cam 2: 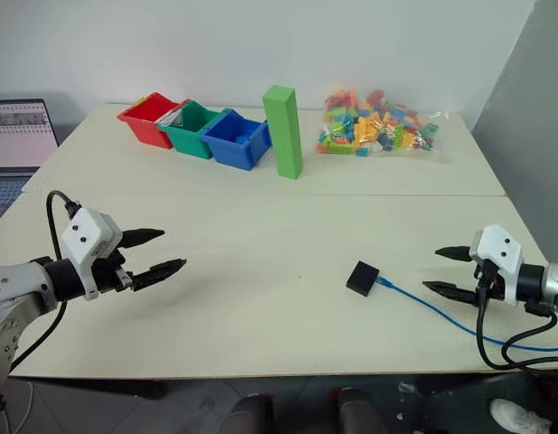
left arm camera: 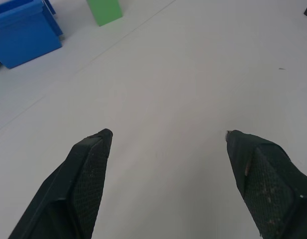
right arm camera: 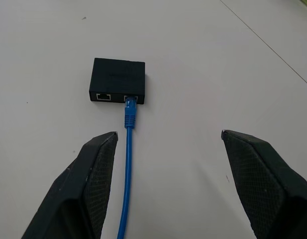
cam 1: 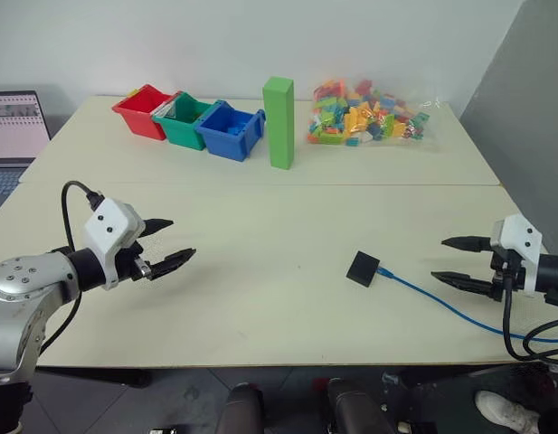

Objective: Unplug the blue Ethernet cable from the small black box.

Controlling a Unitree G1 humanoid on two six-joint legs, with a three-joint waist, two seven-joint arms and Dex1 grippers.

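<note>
Sitting plugged into small black box (right arm camera: 118,79), blue Ethernet cable (right arm camera: 127,159), left claw (cam 1: 166,242) and right claw (cam 1: 454,260) wide, empty

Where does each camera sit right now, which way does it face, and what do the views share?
Left eye and right eye views: on the head, looking forward and down over the table; both arms show, left gripper and right gripper open.
Left wrist view: along its fingers at bare tabletop, blue bin and green block beyond.
Right wrist view: along its fingers at the small black box with the blue Ethernet cable plugged in.
Shared: head and right wrist views show box and cable.
</note>
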